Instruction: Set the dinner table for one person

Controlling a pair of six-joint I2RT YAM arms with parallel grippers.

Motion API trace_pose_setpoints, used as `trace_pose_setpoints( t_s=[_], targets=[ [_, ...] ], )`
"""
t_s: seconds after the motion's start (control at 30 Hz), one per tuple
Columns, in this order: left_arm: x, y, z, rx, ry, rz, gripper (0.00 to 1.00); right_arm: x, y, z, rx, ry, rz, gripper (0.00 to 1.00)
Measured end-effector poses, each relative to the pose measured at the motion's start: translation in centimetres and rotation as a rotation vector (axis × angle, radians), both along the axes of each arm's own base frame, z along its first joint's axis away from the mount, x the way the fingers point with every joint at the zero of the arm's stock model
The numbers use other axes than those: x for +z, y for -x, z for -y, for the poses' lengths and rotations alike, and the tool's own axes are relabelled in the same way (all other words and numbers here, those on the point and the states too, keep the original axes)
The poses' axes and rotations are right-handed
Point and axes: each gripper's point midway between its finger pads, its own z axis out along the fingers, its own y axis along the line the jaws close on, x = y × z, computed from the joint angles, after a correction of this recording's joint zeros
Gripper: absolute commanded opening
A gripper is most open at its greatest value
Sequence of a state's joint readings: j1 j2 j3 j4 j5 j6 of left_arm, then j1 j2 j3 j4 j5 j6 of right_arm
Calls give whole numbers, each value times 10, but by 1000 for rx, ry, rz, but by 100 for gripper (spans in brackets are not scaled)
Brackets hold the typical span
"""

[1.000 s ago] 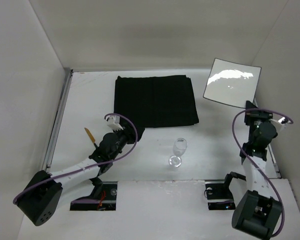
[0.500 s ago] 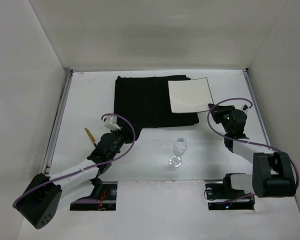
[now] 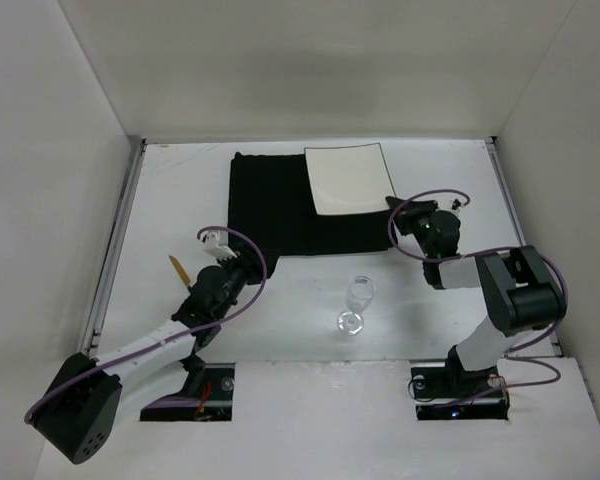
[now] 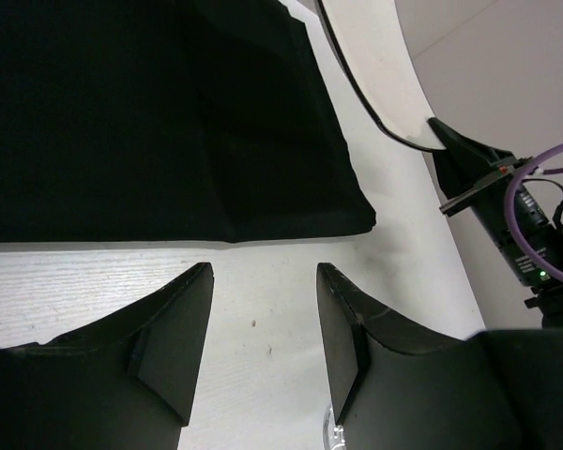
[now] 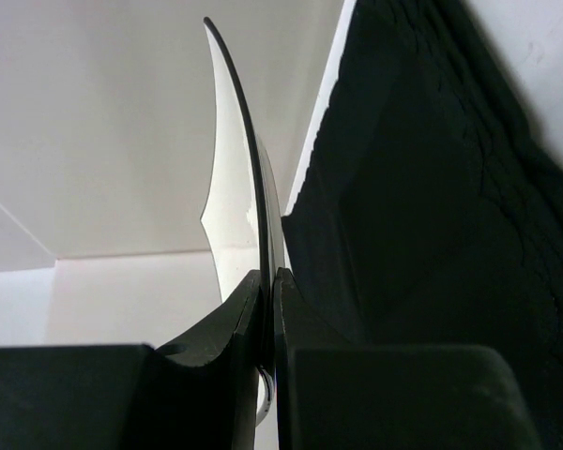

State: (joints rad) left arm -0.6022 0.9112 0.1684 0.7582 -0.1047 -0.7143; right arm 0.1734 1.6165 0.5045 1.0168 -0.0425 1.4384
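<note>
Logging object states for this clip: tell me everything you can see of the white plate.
The white plate is square with rounded corners, thin and slightly dished. It looks glossy, like glazed ceramic, has a dark line along its rim, and is empty. The right tool is shut on its near right corner, the only contact visible. The plate is over the far right part of the black mat. The wrist views suggest it is tilted and lifted clear of the mat, though that is not certain.
</note>
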Motion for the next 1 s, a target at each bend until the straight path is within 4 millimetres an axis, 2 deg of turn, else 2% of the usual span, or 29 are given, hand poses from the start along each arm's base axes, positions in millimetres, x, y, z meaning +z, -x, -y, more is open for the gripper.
trace_pose_setpoints(
  t_s=[0.4, 0.63, 1.0],
  targets=[
    [-5, 1, -4, 8, -8, -11, 45, -44, -15, -56, 81, -34, -92, 0],
    [-7, 0, -4, 8, -11, -16, 45, -73, -23, -79, 79, -36, -147, 0],
    [-10, 0, -4, 8, -16, -23, 45, -76, -43, -100, 58, -50, -126, 0]
  ],
)
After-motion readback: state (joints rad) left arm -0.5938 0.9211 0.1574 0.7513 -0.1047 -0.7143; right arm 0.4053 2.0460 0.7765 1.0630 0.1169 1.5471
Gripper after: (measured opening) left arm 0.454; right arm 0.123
